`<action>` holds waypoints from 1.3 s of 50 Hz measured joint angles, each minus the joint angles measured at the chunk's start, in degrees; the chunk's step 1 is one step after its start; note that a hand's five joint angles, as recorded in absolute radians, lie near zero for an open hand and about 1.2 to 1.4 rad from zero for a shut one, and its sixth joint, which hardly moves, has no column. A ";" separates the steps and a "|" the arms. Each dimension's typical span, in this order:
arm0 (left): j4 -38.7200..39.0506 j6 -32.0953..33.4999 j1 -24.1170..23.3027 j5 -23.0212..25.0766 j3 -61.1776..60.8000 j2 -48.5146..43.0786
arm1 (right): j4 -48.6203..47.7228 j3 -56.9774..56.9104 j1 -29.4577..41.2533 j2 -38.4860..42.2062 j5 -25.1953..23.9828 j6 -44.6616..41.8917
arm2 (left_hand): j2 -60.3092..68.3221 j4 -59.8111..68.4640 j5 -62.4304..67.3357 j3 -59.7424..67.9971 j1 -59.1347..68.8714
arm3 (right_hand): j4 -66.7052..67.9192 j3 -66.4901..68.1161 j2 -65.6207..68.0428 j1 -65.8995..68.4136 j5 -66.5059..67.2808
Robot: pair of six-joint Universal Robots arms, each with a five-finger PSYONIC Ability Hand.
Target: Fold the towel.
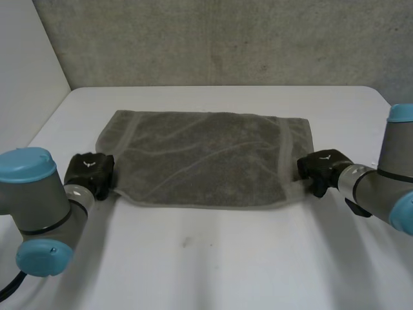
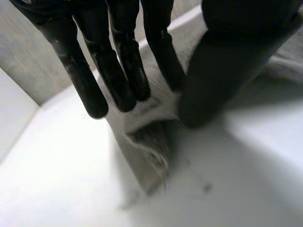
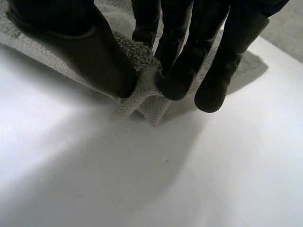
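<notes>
Towel: the grey towel (image 1: pixel 206 158) lies spread out in the middle of the counter (image 1: pixel 213 258). Its long side runs from left to right, and it has some soft wrinkles on its surface.
Counter: white and flat; the towel rests directly on it.
Left hand: the left hand (image 1: pixel 90 171) is at the near left corner of the towel and touches it. In the left wrist view the fingers (image 2: pixel 123 71) and the thumb (image 2: pixel 222 80) close on this corner and pinch the cloth (image 2: pixel 147 137) between them. The cloth is gathered there in a small fold.
Right hand: the right hand (image 1: pixel 322 169) is at the near right corner of the towel. In the right wrist view its fingers (image 3: pixel 189 56) and thumb (image 3: pixel 80 52) squeeze the corner, and the cloth (image 3: pixel 142 90) bunches up between them.
Arms: the left arm (image 1: pixel 39 200) comes in from the near left and the right arm (image 1: pixel 387 181) from the right.
Wall: a grey wall (image 1: pixel 226 39) stands behind the far edge of the counter.
</notes>
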 measured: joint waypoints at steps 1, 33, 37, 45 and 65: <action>1.43 0.15 0.05 0.01 -0.39 0.25 | -0.74 1.06 -0.33 -0.89 -0.03 0.03 | -4.47 -5.33 -4.93 -4.49 -4.28 | 0.00 0.00 0.00 0.00 0.00; 6.59 0.37 0.87 0.35 -1.72 -2.97 | -5.67 4.43 -5.45 -2.80 0.40 0.41 | -14.76 -15.73 -15.39 -14.85 -14.70 | 0.00 0.00 -0.06 0.00 0.00; 6.12 0.39 0.86 0.35 -1.55 -3.12 | -6.01 4.50 -5.43 -2.67 0.56 0.17 | -3.47 -5.23 -5.22 -4.46 -3.48 | 0.00 0.00 -0.06 0.00 0.00; 4.35 1.09 1.03 0.31 -1.81 -1.93 | -5.69 4.54 -5.41 -3.54 0.81 -0.18 | 15.59 14.68 14.20 15.42 14.47 | 0.00 0.00 -0.06 0.00 0.00; -17.27 16.28 4.93 1.64 -23.71 33.22 | 23.55 12.91 -11.96 -22.74 -0.95 -24.30 | 16.49 15.61 15.30 16.32 16.05 | 0.00 0.00 -0.06 0.00 0.01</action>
